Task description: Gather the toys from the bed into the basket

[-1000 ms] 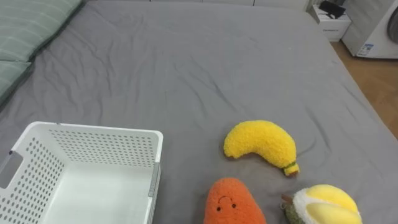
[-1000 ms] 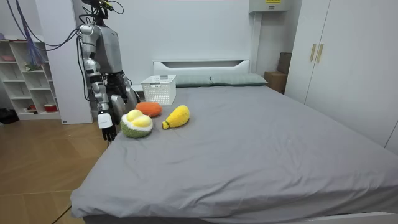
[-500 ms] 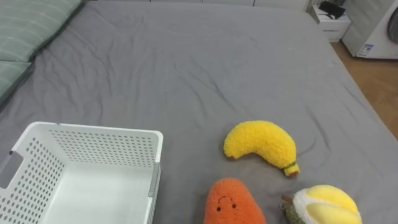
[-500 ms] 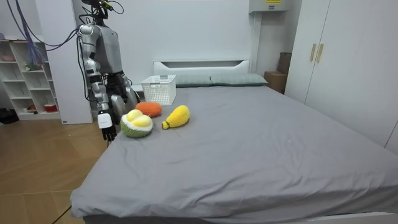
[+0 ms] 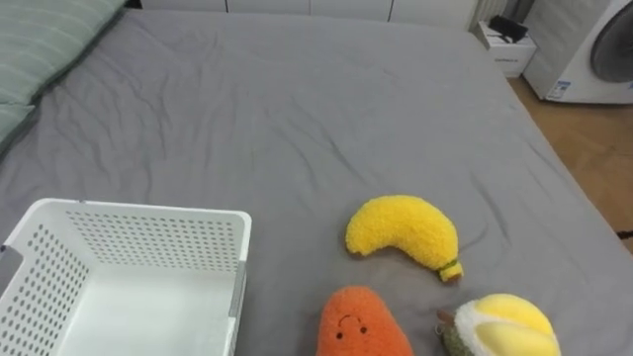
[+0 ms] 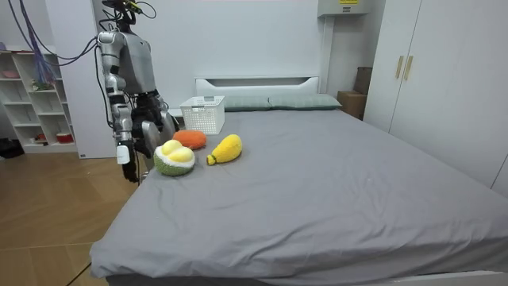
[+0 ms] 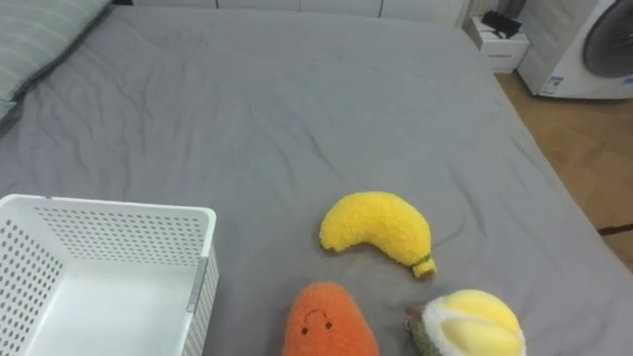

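Three plush toys lie on the grey bed [image 5: 297, 109] close to its near edge. A yellow banana [image 5: 401, 235] lies furthest in. Nearer me are an orange carrot with a face [image 5: 361, 324] and, to its right, a green and yellow fruit [image 5: 499, 328]. A white perforated basket [image 5: 148, 210] stands empty to the left of the carrot. In the room view I stand at the bedside by the toys, and my right hand [image 6: 122, 153] hangs beside my leg, off the bed.
Striped green pillows [image 5: 40, 40] lie at the bed's far left. Beyond the bed's right edge are wooden floor, a small white cabinet [image 5: 504, 44] and a washing machine [image 5: 593, 59]. Shelves [image 6: 32, 95] stand behind me.
My right arm has moved slightly toward the room view's left, away from the bed. The eye view has shifted a little; the toys and basket lie as before.
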Robot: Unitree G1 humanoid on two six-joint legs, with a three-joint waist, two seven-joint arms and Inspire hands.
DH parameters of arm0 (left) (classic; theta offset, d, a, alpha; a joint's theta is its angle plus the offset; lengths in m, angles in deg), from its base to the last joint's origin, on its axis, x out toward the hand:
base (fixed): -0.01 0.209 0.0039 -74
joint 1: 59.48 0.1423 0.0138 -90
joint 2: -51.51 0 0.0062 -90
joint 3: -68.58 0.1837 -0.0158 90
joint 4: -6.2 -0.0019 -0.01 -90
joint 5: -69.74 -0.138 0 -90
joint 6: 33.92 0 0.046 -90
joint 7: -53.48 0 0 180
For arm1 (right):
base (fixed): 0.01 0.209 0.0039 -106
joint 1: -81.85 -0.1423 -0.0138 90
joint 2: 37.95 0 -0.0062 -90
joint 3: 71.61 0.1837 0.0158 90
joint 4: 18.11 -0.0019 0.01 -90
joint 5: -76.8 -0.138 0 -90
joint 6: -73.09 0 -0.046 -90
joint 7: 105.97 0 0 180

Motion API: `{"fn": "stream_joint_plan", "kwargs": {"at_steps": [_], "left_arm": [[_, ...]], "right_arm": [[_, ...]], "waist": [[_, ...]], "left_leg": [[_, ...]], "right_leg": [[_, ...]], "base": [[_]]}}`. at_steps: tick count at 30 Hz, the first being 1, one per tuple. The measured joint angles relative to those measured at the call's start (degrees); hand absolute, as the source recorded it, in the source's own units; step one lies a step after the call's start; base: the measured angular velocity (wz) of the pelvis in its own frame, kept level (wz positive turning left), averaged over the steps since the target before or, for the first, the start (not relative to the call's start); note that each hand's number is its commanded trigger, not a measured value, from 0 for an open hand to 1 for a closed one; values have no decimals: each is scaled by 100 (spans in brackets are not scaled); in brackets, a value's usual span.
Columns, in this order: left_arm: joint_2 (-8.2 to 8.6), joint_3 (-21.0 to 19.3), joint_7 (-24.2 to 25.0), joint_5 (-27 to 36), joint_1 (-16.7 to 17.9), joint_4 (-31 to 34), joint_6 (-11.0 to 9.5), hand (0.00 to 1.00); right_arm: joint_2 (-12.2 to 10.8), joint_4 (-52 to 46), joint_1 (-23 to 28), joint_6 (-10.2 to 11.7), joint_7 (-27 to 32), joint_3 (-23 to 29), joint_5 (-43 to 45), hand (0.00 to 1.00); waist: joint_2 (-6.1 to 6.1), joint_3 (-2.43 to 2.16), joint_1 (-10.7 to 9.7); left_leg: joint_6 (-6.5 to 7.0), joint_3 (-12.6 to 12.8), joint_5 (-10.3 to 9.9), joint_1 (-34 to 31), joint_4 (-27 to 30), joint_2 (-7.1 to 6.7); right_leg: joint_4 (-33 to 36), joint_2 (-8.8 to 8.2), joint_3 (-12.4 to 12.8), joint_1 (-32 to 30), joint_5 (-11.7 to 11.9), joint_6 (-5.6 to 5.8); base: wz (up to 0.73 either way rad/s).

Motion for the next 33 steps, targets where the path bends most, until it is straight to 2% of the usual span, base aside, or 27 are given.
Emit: {"fn": "stream_joint_plan", "kwargs": {"at_steps": [2,6,8,11,15,18,19,20,21,22,23,26,33], "left_arm": [[-51,-72,0,-1,56,49,7,0],[-107,-200,-2,-6,56,58,6,0],[-108,-259,-3,-4,56,63,5,0],[-143,-255,-4,-4,55,69,12,0],[-194,-231,-48,6,56,137,11,0],[-197,-121,-149,129,46,137,10,0],[-193,-104,-168,130,46,137,8,0],[-193,-87,-168,128,47,135,7,0],[-192,-22,-169,127,50,133,7,0],[-189,-8,-169,124,48,134,7,0],[-190,-12,-169,123,48,134,6,0],[-186,-9,-169,123,48,165,-9,0],[-187,-7,-169,124,56,174,-8,0]], "right_arm": [[50,-5,-13,1,142,202,32,0],[267,-64,-73,-14,326,419,157,0],[403,-371,-193,-106,567,643,299,0],[503,-773,-268,-34,812,667,402,0],[511,-1256,-367,28,1101,669,594,0],[512,-1755,-431,29,1309,612,723,0],[508,-1973,-437,41,1347,594,831,0],[507,-2110,-430,38,1372,592,910,0],[508,-2474,-421,37,1437,569,1048,0],[510,-2855,-427,110,1488,536,1199,0],[511,-3003,-424,177,1519,513,1229,0],[508,-3547,-447,340,1582,410,1688,0],[444,-4631,-400,387,1564,282,1886,0]], "waist": [[-21,0,-77],[-62,-7,-66],[-97,-22,-28],[-96,-9,-48],[-169,2,-15],[-115,-23,-16],[-104,-18,-15],[-120,-27,-4],[-98,-21,7],[-71,9,-1],[-63,11,3],[-49,8,35],[-42,7,3]], "left_leg": [[0,5,0,64,-5,0],[2,48,0,66,-47,-3],[2,158,0,68,-52,15],[3,170,1,65,-50,17],[1,172,1,62,-55,23],[2,196,2,-7,-48,24],[1,200,4,-21,-39,26],[1,207,9,-19,-42,26],[1,245,16,-31,-47,29],[1,264,17,-48,-51,32],[1,272,17,-55,-54,35],[-2,287,17,-51,-71,46],[-3,301,17,-64,-65,51]], "right_leg": [[12,0,4,35,-1,0],[83,-4,38,-7,-16,-3],[104,13,149,-56,3,-6],[81,22,166,-55,27,-6],[76,18,124,-52,25,-7],[77,22,142,-150,28,-7],[74,27,180,-170,39,-12],[81,27,182,-175,41,-13],[94,29,186,-214,41,-14],[93,31,190,-235,55,-16],[94,36,190,-234,63,-16],[74,44,181,-227,65,-18],[76,44,187,-239,65,-19]], "base": [[-2],[-9],[-20],[-5],[4],[-3],[-4],[-8],[-11],[-10],[-4],[0],[0]]}}
